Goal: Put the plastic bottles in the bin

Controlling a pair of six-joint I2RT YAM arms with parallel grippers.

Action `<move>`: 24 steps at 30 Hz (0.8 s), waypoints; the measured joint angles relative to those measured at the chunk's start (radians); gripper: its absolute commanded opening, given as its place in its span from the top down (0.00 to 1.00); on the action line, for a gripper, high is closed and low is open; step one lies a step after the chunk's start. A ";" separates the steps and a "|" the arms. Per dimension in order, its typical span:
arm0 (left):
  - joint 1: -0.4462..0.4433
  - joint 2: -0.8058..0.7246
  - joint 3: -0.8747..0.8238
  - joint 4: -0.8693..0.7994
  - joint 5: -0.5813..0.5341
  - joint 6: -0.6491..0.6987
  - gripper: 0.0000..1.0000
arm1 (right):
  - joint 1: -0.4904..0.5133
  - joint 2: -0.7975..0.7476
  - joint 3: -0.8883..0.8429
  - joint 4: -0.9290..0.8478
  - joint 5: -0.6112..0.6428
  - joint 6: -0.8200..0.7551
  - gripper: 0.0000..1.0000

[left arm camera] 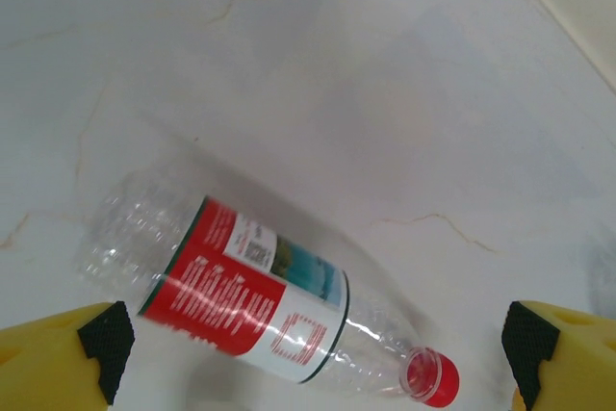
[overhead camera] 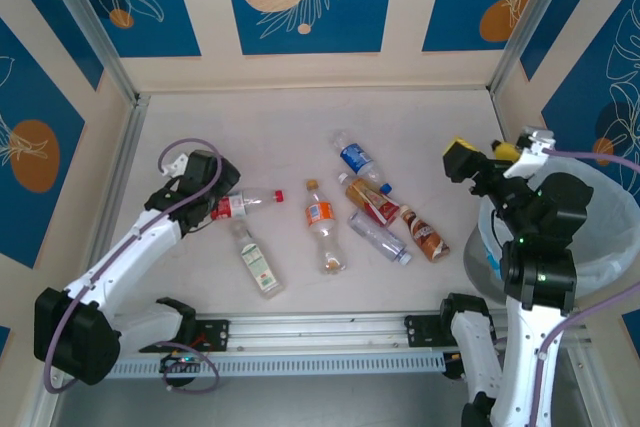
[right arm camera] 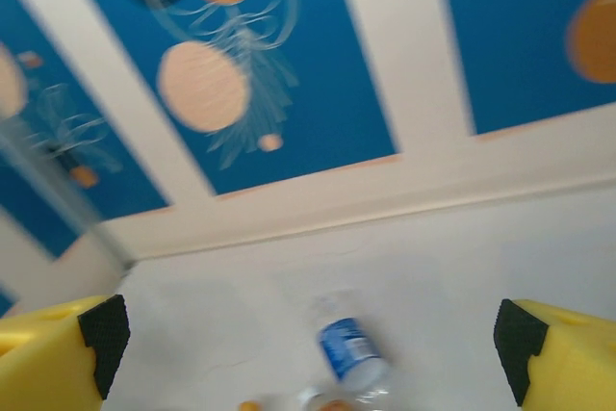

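Seven plastic bottles [overhead camera: 322, 232] lie on the table [overhead camera: 250, 137] — the red-label bottle [left arm camera: 250, 291] sits below the left gripper's [left arm camera: 316, 339] spread jaws. The right gripper [overhead camera: 483, 157] is spread wide and empty, just beside the bin [overhead camera: 605, 247].

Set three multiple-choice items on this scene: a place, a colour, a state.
1. The bin stands: A far left; B on the right; C centre.
2. The cap of the red-labelled bottle is: A blue; B red; C green.
3. The left gripper is: A open; B shut on a bottle; C shut, empty.
Key: 1 B, at the top view's right edge; 2 B, red in the left wrist view; 3 A, fingers wide apart above the bottle.
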 measured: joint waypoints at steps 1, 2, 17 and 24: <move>0.000 0.003 0.004 -0.023 -0.004 -0.039 0.01 | 0.018 0.011 -0.010 0.020 -0.030 0.000 0.00; 0.001 0.006 0.004 -0.039 -0.008 -0.074 0.01 | 0.037 0.022 -0.018 0.037 -0.052 0.000 0.00; 0.103 0.183 -0.015 -0.082 0.048 -0.362 0.01 | 0.528 0.233 -0.051 0.047 0.051 -0.150 0.00; 0.113 0.249 -0.015 -0.067 0.056 -0.425 0.01 | 0.718 0.386 -0.032 -0.005 0.153 -0.255 0.00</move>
